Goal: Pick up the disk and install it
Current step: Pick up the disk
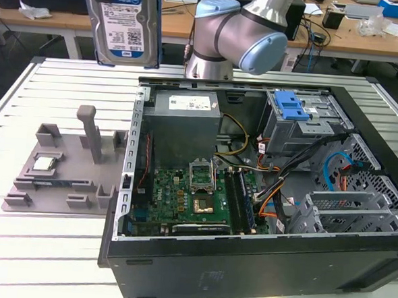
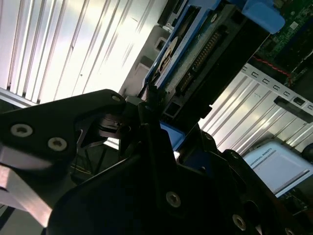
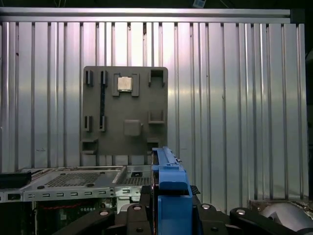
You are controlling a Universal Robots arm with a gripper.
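Spanning the scene, one slatted metal table (image 1: pixel 44 247) bears one open computer case (image 1: pixel 245 273) and, to the exterior view's left of it, one grey fixture plate (image 1: pixel 55 187). A single robot arm (image 1: pixel 240 30) rises behind the case. Inside the case, at its far corner on the exterior view's right, sits one grey drive cage (image 1: pixel 308 125) with one blue latch (image 1: pixel 293 106) on top.

The disk (image 1: pixel 122 23) hangs upright in the air, label toward the exterior camera, above the table's far side and well apart from the cage. There is one disk, with blue rails along its edges. The gripper (image 3: pixel 168 210) has it clamped: in the second wrist view the black fingers (image 2: pixel 146 127) are closed against the drive's edge, connector end showing. One small square chip (image 3: pixel 125 83) rests in a pocket of the fixture plate.

By my reading the pick-up is done and the carry is in hand; nothing is installed yet. Seating the drive would call for turning it to match the cage's bay and lining up its rails squarely — a skewed entry would likely jam.
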